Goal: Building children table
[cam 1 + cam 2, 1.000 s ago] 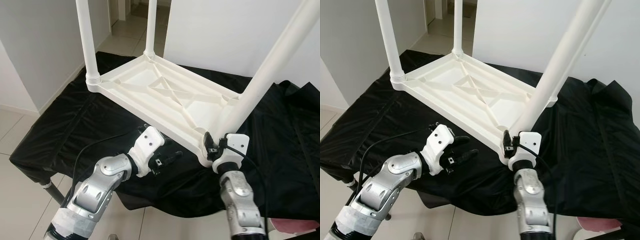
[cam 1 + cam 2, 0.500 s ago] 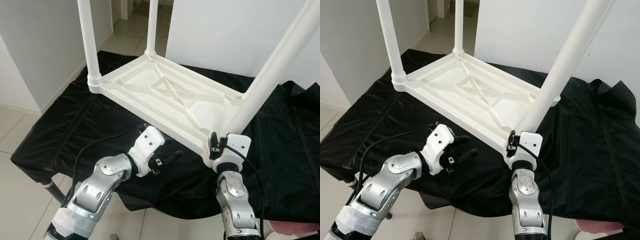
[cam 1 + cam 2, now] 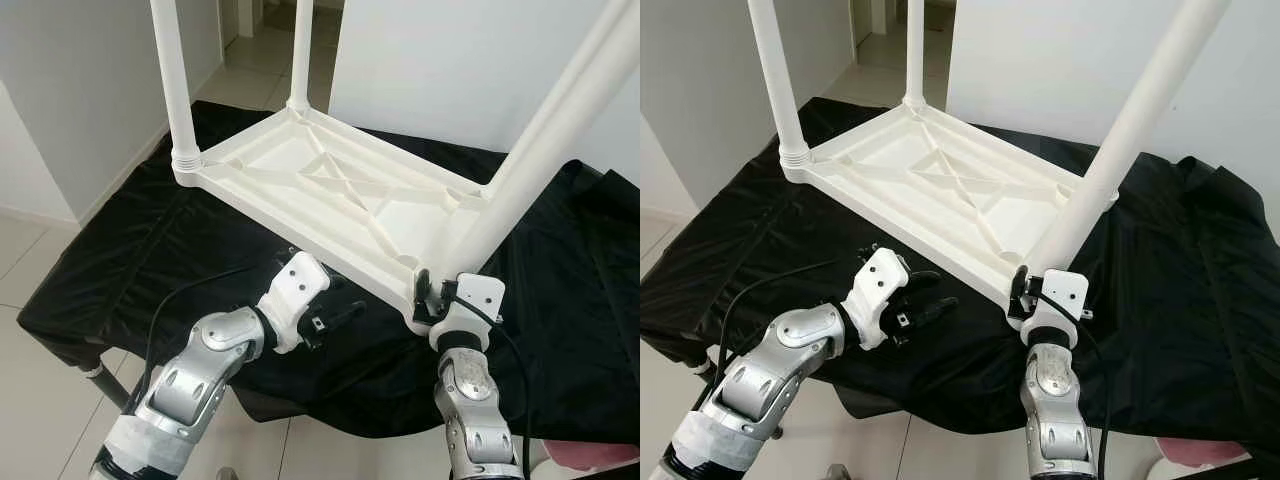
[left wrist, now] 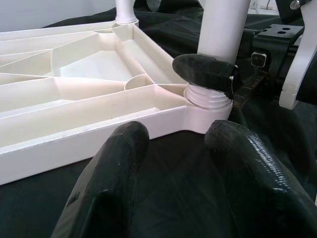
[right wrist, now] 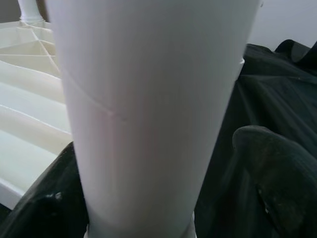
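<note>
We had the right gripper (image 3: 432,297) open round the near leg (image 3: 530,165) at its socket on the upturned table top (image 3: 330,190), the left gripper (image 3: 335,308) hovering open just beside that top's near edge, and we judged a crooked twist could jam the thread.

The left arm reaches forward with its elbow bent, and the left hand (image 3: 335,312) hovers with its two black fingers (image 4: 106,183) spread apart and holding nothing. The right arm rises nearly upright from below, its right hand (image 3: 1025,288) open with a finger (image 5: 280,178) on each side of the leg.
</note>
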Tool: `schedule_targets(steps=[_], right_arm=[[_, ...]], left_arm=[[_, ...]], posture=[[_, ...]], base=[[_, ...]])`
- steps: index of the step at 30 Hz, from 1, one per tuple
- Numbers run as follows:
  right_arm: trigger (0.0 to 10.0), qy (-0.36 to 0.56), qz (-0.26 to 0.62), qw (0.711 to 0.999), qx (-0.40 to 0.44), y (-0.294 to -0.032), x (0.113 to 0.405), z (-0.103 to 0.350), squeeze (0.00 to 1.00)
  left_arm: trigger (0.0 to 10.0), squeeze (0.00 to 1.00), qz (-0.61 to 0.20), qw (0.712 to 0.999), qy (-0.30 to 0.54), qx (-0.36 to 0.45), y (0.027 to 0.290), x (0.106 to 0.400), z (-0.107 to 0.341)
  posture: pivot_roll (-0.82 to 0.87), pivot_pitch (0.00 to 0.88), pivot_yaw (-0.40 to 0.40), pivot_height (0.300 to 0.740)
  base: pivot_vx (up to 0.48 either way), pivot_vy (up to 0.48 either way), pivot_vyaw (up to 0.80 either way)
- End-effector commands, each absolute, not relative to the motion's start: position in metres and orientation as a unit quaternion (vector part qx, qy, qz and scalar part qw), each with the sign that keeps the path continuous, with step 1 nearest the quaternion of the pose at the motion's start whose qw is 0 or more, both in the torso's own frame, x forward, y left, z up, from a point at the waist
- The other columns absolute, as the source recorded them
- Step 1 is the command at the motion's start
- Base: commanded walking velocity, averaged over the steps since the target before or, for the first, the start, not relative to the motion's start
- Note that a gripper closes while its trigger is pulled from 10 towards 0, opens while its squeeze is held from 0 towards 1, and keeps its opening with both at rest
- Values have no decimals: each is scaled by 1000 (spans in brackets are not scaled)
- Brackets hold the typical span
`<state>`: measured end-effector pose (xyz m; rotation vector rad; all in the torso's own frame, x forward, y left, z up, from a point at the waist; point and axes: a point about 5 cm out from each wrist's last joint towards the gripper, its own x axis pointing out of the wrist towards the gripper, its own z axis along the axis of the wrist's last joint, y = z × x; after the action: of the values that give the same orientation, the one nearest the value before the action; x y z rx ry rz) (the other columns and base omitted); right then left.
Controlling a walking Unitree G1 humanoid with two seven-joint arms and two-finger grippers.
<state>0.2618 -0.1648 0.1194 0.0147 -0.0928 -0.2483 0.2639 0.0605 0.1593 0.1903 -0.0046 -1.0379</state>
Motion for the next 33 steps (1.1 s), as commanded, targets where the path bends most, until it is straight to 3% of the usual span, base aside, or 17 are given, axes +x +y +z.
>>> schedule_targets(steps=[1,3,4,10,25,26,27,28,29,33], right_arm=[[10000,-53,-123,991,10,-169,259,121,1000],[10000,-54,-106,993,12,-172,259,121,1000],[10000,-56,-80,995,15,-176,260,121,0],[10000,-60,50,997,13,-184,266,122,0],[10000,-42,237,970,-23,-188,289,128,0],[9294,-39,249,967,-28,-188,291,127,0],[4588,-37,260,964,-33,-189,293,127,0],[4588,-37,260,964,-33,-189,293,127,0],[0,-37,267,962,-35,-189,295,127,0],[0,-28,281,958,-47,-195,298,124,0]], left_arm=[[10000,0,-499,861,0,97,59,264,159],[10000,0,-498,862,0,97,59,264,159],[10000,0,-497,862,0,97,59,264,159],[10000,0,-496,863,0,98,60,266,161],[10000,0,-495,863,-1,105,61,269,163],[10000,0,-495,862,-1,108,61,269,163],[10000,0,-495,862,-2,109,61,270,163],[10000,0,-495,862,-2,109,61,270,163],[10000,0,-495,862,-2,110,61,270,163],[10000,0,-492,864,-4,110,62,270,164]], posture=[[2,24,-82,740],[2,27,-83,740],[0,30,-81,740],[-4,36,-70,740],[1,42,-54,740],[1,42,-54,740],[2,41,-54,740],[2,41,-54,740],[2,41,-54,740],[4,40,-62,740]], base=[[0,0,0],[0,0,0],[0,0,0],[0,0,0],[0,0,0],[0,0,0],[0,0,0],[0,0,0],[0,0,0],[0,0,0]])
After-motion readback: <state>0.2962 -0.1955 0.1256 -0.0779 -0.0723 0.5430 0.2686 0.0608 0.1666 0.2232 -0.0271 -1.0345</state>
